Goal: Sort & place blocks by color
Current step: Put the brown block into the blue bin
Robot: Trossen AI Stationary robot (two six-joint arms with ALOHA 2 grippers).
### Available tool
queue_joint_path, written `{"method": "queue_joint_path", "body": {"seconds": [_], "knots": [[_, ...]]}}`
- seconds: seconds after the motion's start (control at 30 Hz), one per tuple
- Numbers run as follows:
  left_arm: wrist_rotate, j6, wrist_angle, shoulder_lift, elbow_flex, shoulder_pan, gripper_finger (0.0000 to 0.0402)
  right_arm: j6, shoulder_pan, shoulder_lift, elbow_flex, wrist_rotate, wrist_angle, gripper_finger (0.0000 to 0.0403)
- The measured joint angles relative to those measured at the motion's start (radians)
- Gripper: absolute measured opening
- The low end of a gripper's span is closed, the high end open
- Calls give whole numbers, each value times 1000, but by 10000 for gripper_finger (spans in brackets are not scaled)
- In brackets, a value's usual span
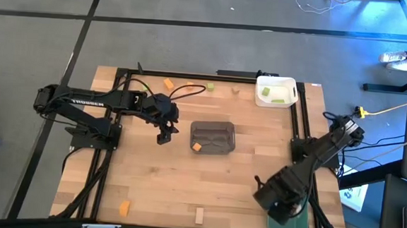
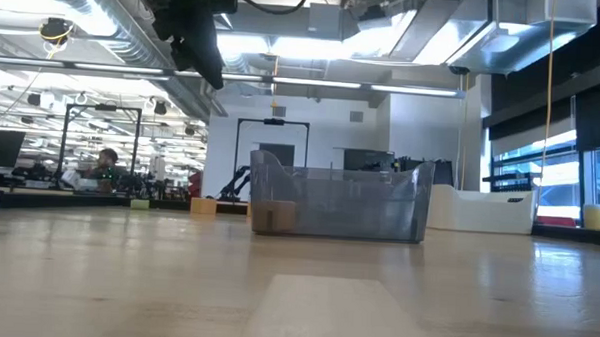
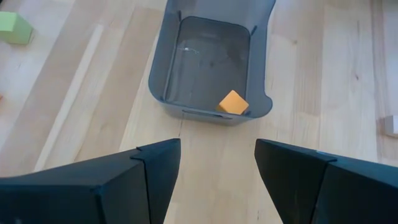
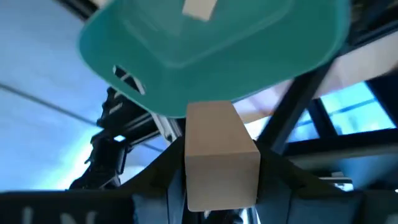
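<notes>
- My left claw hangs above the table with its fingers partly open and nothing between them.
- Just ahead of that claw sits the grey tray, and 1 orange block lies inside it against the wall nearest the claw.
- From table height the same tray stands in the middle of the table, with the left claw high above and to one side of it.
- Farther from the left claw, on the side away from its arm's base, 1 orange block and 1 green block lie on the bare table.
- The white tray stands well beyond the grey tray at the far corner, with green pieces in it.
- My right claw is at the table's near right corner, closed partway on 1 tan block held between its fingers.
- The green tray lies right under the right claw, and 1 tan piece rests inside it.
- Well off from both claws, 1 orange block and 1 tan block lie near the table's front edge.
</notes>
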Motion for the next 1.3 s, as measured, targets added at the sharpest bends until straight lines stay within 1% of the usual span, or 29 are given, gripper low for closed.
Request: {"method": "queue_joint_path", "body": {"seconds": [0.1,0.23,0.43,0.6,0.73,0.93,1.2,1.3], "knots": [[0,-1,1,0,0,0,201,28,27,0,-60,-26,89,135],[0,-2,1,0,0,0,201,43,49,0,-122,-33,188,135],[0,-2,2,0,0,0,201,48,56,0,-172,-40,222,135],[0,-2,3,0,0,0,201,36,56,0,-203,-14,240,135],[0,-2,3,0,0,0,201,32,56,0,-234,-14,262,135],[0,-2,3,0,0,0,201,6,56,0,-313,-13,357,135],[0,-1,2,0,0,0,201,-5,56,0,-432,-12,422,135],[0,-1,2,0,0,0,201,-24,56,0,-455,-12,444,135]]}}
